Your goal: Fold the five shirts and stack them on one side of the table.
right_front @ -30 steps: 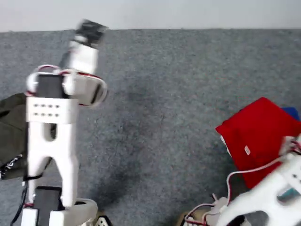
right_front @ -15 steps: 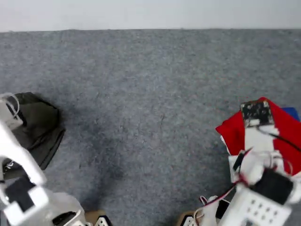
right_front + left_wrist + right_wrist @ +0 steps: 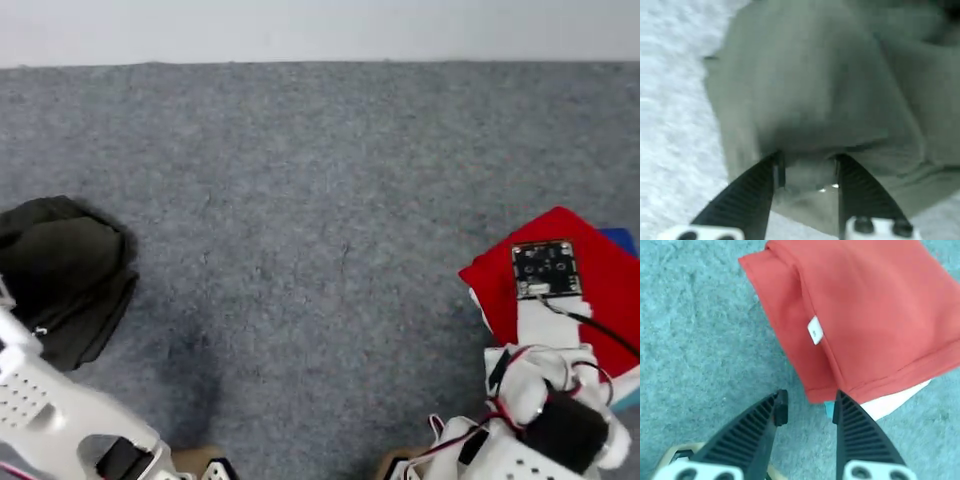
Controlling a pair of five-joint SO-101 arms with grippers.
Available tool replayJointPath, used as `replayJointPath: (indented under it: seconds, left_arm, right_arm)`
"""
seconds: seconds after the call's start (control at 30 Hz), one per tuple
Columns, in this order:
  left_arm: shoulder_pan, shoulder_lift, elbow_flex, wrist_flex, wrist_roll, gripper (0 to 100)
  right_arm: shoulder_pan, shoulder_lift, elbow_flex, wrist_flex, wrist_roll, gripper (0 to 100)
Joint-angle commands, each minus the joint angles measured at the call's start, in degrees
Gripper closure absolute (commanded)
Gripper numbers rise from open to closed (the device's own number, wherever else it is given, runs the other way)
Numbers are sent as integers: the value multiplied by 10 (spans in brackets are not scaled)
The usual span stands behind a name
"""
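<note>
**Worktop** (image 3: 320, 180): grey, with a matte, felt-like nap.

**Olive shirt** (image 3: 62, 265): soft knit, unfolded, crumpled into a rounded heap at the left edge of the high view.

**Left gripper** (image 3: 806, 169): sits directly over the olive shirt's hem edge. Its black ribbed fingers (image 3: 757, 192) are narrowly parted. Cloth shows in the gap, but no grasp is evident.

**Red shirt** (image 3: 865, 310): smooth jersey, folded into a flat rectangle with a stitched hem and a small white label (image 3: 814, 330). It lies at the right side of the worktop on top of a white layer (image 3: 892, 404) and a blue corner (image 3: 622, 240).

**Right gripper** (image 3: 807, 405): hangs above one corner of the red shirt, its fingers narrowly apart and holding nothing.
</note>
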Motion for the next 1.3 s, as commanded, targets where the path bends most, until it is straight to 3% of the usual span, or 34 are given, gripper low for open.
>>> replayJointPath:
  seconds: [0.0, 0.2, 0.63, 0.73, 0.9, 1.27]
  left_arm:
    - [-47, 6, -68, 33, -43, 833]
    - [-69, 18, -130, 116, -110, 833]
    - [-95, 111, -131, 66, -108, 834]
    - [-94, 119, -131, 72, -107, 849]
    - [-83, 121, -162, 120, -107, 964]
    - [-44, 118, -218, 142, -106, 970]
  right_arm:
    - [31, 16, -2, 20, 6, 844]
    - [66, 22, -2, 20, 5, 844]
    - [66, 18, -2, 20, 5, 844]
    - [66, 18, -2, 20, 5, 844]
    - [66, 18, -1, 20, 4, 844]
    - [66, 18, -1, 20, 4, 844]
